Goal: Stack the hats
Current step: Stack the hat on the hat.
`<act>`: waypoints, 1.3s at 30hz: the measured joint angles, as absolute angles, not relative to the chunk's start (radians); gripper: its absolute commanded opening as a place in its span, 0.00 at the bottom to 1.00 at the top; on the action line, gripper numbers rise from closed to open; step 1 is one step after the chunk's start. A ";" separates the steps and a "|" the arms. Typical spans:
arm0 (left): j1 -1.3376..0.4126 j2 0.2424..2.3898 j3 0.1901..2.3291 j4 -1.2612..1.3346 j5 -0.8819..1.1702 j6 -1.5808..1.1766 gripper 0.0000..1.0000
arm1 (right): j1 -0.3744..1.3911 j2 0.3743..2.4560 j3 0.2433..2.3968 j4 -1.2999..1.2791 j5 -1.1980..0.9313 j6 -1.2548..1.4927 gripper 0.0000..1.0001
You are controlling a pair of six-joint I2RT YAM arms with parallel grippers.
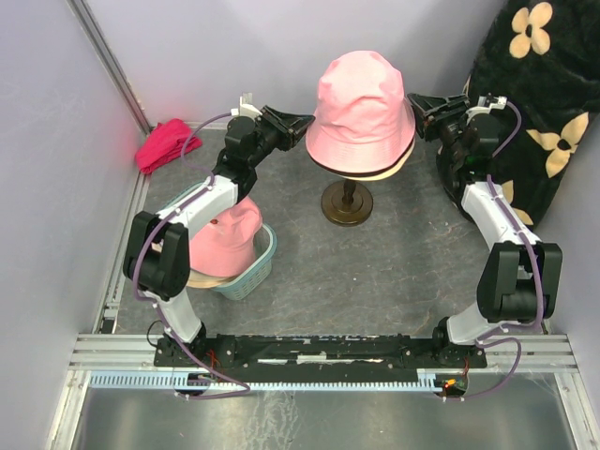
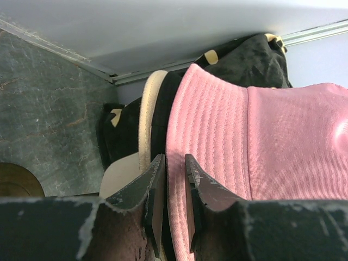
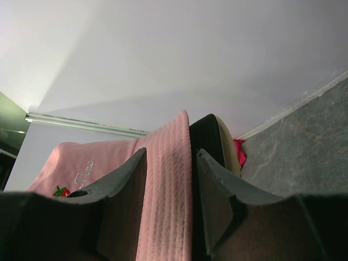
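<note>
Pink hat (image 1: pixel 361 103): soft twill, round crown, brim ribbed with stitch rows. Tops the stack over black hat (image 2: pixel 162 114) and beige hat (image 2: pixel 144 125) on the dark stand (image 1: pixel 346 204). Left tool (image 1: pixel 307 122) is part open around its brim; right tool (image 1: pixel 415 100) is closing on the opposite edge.

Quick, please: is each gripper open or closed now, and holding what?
The left gripper is part open around the brim of the pink hat on the stand, not yet holding it.
The right gripper is part open and closing on the same brim, on the opposite side.
</note>
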State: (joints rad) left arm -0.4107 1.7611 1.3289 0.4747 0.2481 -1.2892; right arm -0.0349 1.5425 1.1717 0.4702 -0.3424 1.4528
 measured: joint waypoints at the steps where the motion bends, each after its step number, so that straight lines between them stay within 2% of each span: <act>1: -0.411 1.763 1.330 0.476 0.249 -1.289 0.28 | -0.035 1.545 1.172 0.474 -0.346 1.456 0.48; 7: -0.411 1.773 1.334 0.483 0.263 -1.289 0.28 | -0.035 1.559 1.172 0.496 -0.368 1.478 0.47; 12: -0.411 1.774 1.342 0.482 0.267 -1.289 0.28 | -0.033 1.565 1.172 0.509 -0.385 1.493 0.41; 16: -0.410 1.777 1.345 0.482 0.269 -1.290 0.28 | -0.030 1.567 1.172 0.517 -0.392 1.503 0.26; 20: -0.410 1.781 1.346 0.482 0.270 -1.290 0.28 | -0.028 1.570 1.172 0.515 -0.392 1.508 0.02; 31: -0.410 1.782 1.346 0.490 0.262 -1.290 0.18 | -0.017 1.549 1.119 0.489 -0.386 1.482 0.01; 35: -0.410 1.782 1.345 0.488 0.255 -1.290 0.09 | -0.007 1.528 1.097 0.477 -0.372 1.455 0.01; 39: -0.410 1.782 1.345 0.485 0.243 -1.290 0.05 | 0.002 1.514 1.082 0.474 -0.357 1.434 0.01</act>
